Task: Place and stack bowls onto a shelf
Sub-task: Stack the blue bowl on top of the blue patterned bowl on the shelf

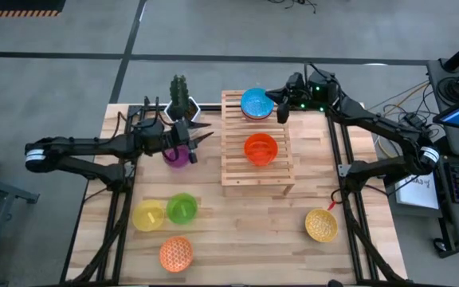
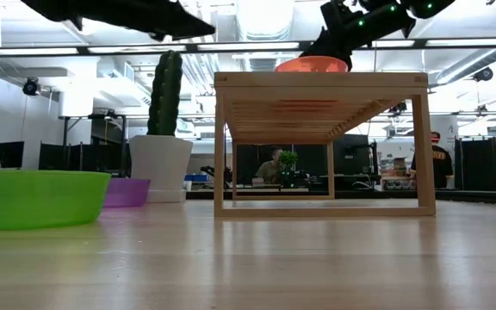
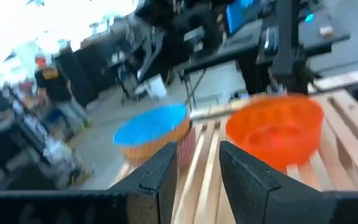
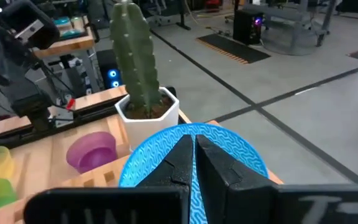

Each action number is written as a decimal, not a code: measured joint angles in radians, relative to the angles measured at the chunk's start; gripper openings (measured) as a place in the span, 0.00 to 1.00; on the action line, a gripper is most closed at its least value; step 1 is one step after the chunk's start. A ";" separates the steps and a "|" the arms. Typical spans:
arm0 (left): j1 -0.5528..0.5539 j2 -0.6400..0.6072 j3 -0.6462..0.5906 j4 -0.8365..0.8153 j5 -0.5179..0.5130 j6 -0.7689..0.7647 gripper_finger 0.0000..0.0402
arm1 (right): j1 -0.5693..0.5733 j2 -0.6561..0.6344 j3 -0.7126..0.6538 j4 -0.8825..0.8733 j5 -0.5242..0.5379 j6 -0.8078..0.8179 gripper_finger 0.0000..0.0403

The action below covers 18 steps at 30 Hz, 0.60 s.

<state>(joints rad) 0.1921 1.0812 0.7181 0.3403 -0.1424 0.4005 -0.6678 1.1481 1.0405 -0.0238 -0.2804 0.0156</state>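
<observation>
Purple bowl (image 1: 178, 156) looks light, stiff, slick plastic; best pinched at the thin rim. Left hand (image 1: 200, 136) part-open, empty, raised high above it; right hand (image 1: 281, 112) closed, empty, by the blue bowl (image 1: 256, 103).

Left hand (image 1: 200, 135) raised, fingers part-open, empty; right hand (image 1: 281, 110) raised, fingers closed together.

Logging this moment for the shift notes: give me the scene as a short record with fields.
shelf: wooden slatted rack at table middle
on shelf: red-orange bowl; blue patterned bowl at the far end
off shelf: purple bowl, yellow bowl, green bowl, orange lattice bowl, yellow lattice bowl
left gripper: over the purple bowl, fingers apart, empty
right gripper: fingers shut, beside the blue patterned bowl
other: cactus pot beside the shelf
</observation>
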 joint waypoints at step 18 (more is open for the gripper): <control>0.163 0.405 0.328 0.065 0.003 -0.001 0.00 | 0.015 -0.002 -0.050 -0.004 0.109 -0.007 0.02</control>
<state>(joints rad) 0.3554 1.4858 1.0464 0.4050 -0.1398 0.3994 -0.6525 1.1465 0.9905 -0.0275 -0.1717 0.0084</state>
